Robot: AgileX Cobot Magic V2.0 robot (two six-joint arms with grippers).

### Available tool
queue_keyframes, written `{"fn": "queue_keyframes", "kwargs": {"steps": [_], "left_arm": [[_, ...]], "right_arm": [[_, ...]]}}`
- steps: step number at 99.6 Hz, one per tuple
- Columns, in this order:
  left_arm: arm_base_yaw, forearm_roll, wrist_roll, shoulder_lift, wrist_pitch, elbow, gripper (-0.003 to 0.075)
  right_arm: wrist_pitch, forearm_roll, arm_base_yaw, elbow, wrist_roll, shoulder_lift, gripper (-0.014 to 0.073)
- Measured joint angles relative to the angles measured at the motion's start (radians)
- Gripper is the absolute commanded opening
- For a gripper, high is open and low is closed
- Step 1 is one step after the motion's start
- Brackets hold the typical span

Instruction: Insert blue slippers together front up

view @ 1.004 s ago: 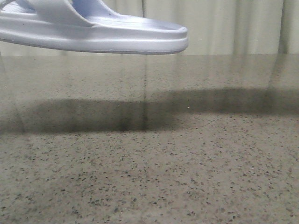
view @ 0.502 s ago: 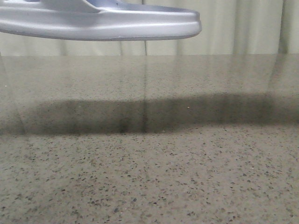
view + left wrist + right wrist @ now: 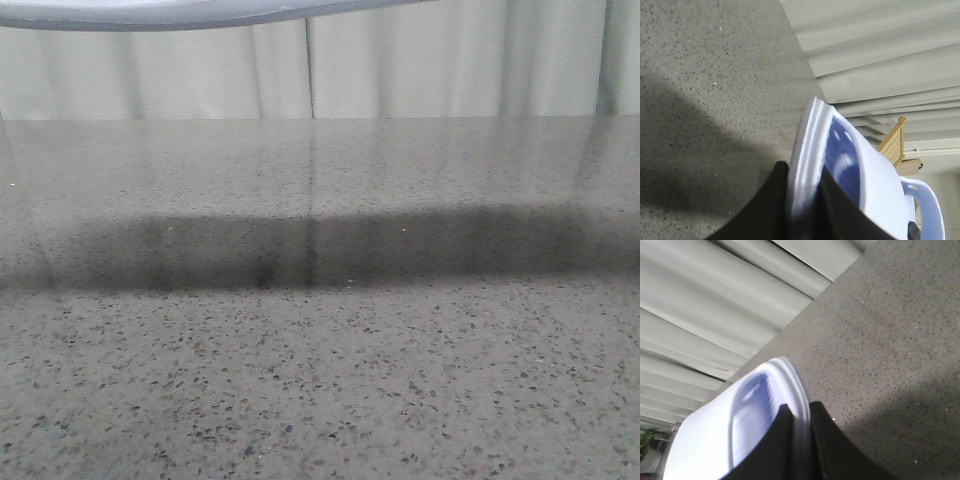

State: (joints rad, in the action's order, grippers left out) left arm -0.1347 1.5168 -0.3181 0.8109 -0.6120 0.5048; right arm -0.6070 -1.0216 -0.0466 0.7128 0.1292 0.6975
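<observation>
While the front view catches only a thin curved sliver of pale sole (image 3: 200, 10) along its upper edge, from about ten to one o'clock, both wrist views show a slipper held up off the speckled stone table (image 3: 320, 380). In the left wrist view, the left gripper (image 3: 804, 200) has its two dark fingers (image 3: 772, 205) pressed against either side of the thick sole rim of one blue slipper (image 3: 865, 190), pinching it edge-on; the ribbed blue footbed faces away from the table and the wide strap curves off toward four o'clock. A pale wooden object (image 3: 894, 140) shows just beyond the slipper, against the pleated curtain (image 3: 890, 60). In the right wrist view, the right gripper (image 3: 802, 440) likewise clamps the rim of the other blue slipper (image 3: 740, 425), a dark finger (image 3: 775, 440) on the footbed side and another on the sole side, with the rounded end of the slipper pointing toward one o'clock. Broad shadows lie on the table beneath both. Whether the two slippers touch each other cannot be told from these views.
</observation>
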Motion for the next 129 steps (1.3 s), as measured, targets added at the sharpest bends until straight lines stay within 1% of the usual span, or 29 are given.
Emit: {"fn": "queue_keyframes", "kwargs": {"steps": [30,78,129], "left_arm": [[0.0,0.029,0.0,0.0,-0.023,0.0,0.0016],[0.0,0.029,0.0,0.0,-0.023,0.0,0.0016],[-0.006,0.029,0.0,0.0,-0.019,0.0,0.0016]], "right_arm": [[-0.01,-0.01,0.0,0.0,0.008,0.0,-0.0107],[-0.026,-0.092,0.0,0.0,0.076,0.036,-0.0107],[-0.03,-0.102,0.0,0.0,0.094,0.041,-0.0107]]}}
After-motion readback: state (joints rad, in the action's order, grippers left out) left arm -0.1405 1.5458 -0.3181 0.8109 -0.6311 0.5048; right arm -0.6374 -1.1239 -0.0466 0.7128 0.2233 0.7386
